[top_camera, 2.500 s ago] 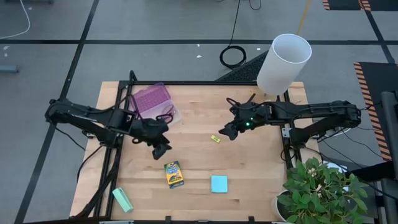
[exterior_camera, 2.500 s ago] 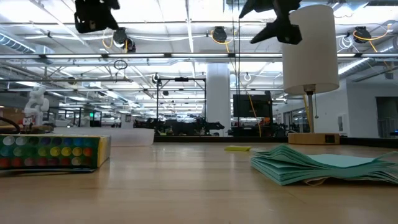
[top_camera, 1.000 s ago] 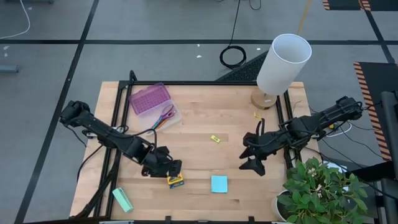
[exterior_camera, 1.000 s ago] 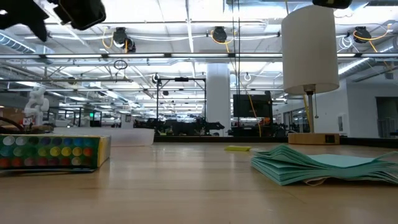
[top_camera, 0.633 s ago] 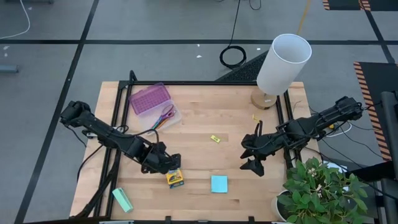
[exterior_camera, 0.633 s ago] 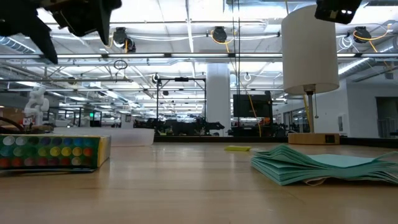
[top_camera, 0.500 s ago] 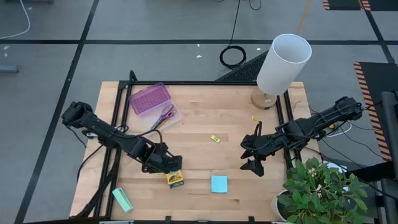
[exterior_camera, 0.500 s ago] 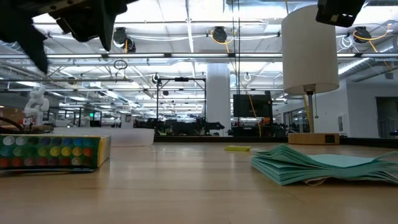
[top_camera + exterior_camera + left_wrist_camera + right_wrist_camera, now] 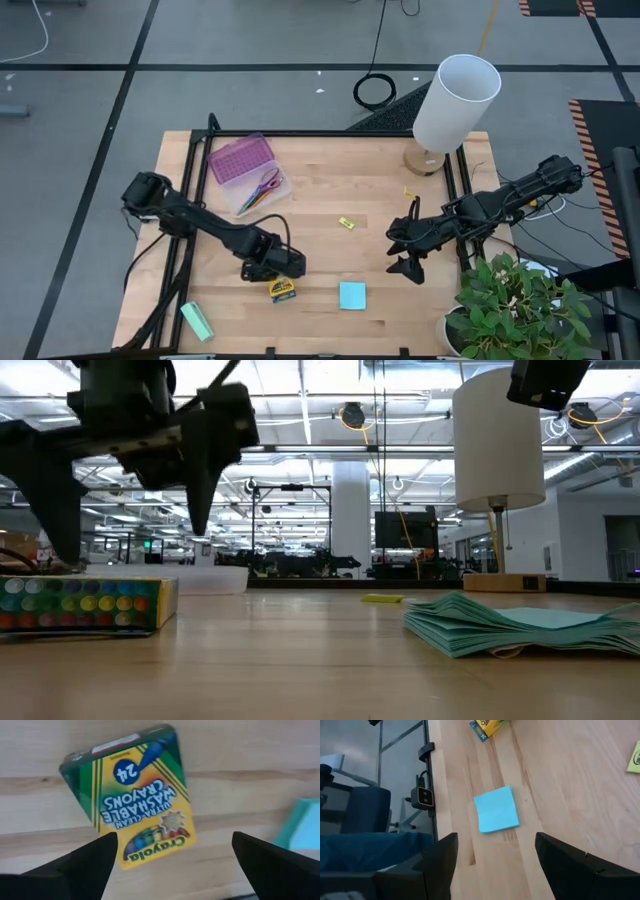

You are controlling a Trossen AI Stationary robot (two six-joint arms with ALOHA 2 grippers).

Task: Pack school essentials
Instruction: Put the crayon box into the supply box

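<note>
Both fingers of left pincer (image 9: 170, 855) wide apart, straddling crayon box (image 9: 135, 795), empty

Left hand (image 9: 125, 525) spread above crayon box (image 9: 85, 605); sticky-note pad (image 9: 525, 625) well apart.

A white lamp (image 9: 455, 102) stands at the far right corner of the wooden tabletop (image 9: 330, 190), its shade tilted and its round base (image 9: 424, 160) on the wood. A mint-green rectangular block (image 9: 197, 321) lies at the near left corner. A leafy potted plant (image 9: 515, 305) sits just off the near right corner. A coiled black cable (image 9: 374, 91) lies on the grey floor (image 9: 250, 60) beyond the far edge.
</note>
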